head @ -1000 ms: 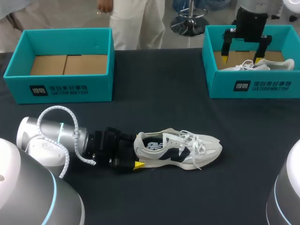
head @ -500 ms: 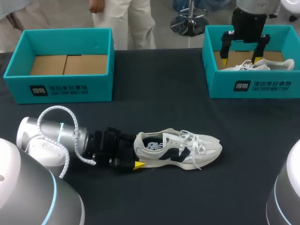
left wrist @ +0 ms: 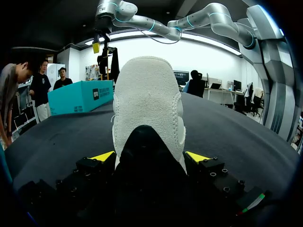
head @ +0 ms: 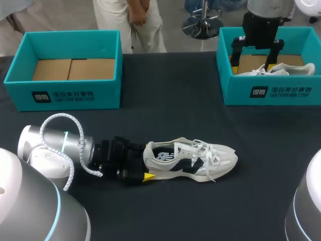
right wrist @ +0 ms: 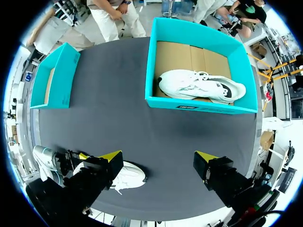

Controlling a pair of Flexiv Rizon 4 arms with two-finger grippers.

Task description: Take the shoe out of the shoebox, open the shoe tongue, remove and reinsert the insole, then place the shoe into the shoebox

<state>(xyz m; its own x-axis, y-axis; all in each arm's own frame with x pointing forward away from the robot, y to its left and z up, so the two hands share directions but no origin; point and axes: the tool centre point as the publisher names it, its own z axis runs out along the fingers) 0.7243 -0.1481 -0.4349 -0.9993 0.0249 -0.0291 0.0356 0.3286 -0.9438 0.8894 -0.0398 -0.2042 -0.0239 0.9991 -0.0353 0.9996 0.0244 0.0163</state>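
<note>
The shoe [head: 193, 159] rests mid-table, well apart from both boxes, its heel pinched between the fingers of the left gripper [left wrist: 150, 156]. The right gripper [head: 253, 57] hangs over the right shoebox [head: 271, 91] with its fingers spread wide and holding nothing — a second shoe [head: 281, 69] lies just below. That heel-only pinch worries me: a tug at the tongue may twist the shoe or pull it free — and the loose laces [head: 208, 153] could snag a fingertip.

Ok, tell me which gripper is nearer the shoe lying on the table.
Left. The left gripper clasps the heel of that shoe; the right gripper hangs open over the far box, above the other shoe.
</note>
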